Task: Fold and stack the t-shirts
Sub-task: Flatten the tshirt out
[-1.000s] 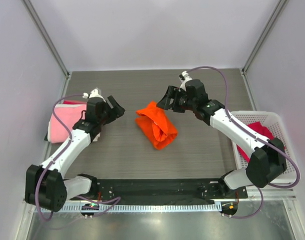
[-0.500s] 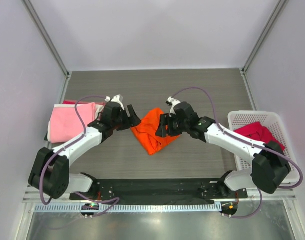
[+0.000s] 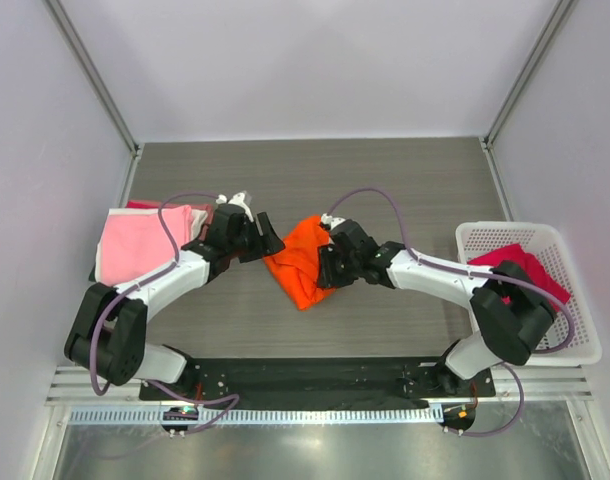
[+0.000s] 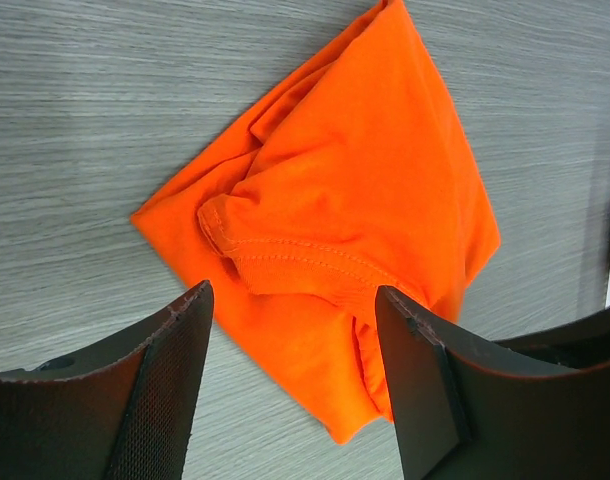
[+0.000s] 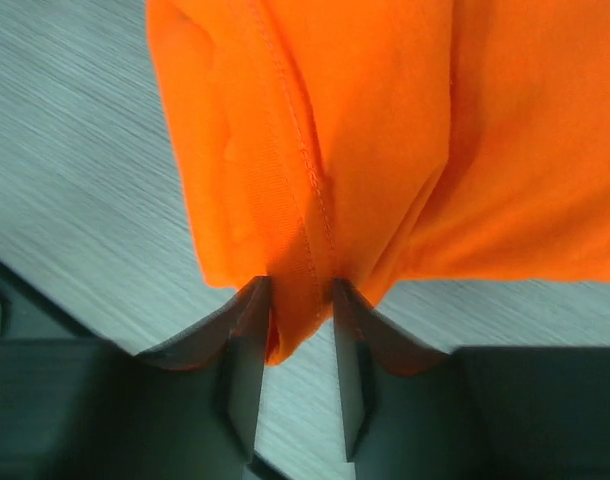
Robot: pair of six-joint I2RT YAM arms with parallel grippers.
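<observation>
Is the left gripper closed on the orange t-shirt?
No, the left gripper holds its fingers wide apart, and the orange t-shirt lies unpinched between them.

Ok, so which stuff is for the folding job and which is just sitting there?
For the job:
orange t-shirt, a fold pinched by the right gripper
light pink t-shirt, at the left
dark pink-red t-shirt, in the white basket

Just there:
the white basket itself
table
</observation>
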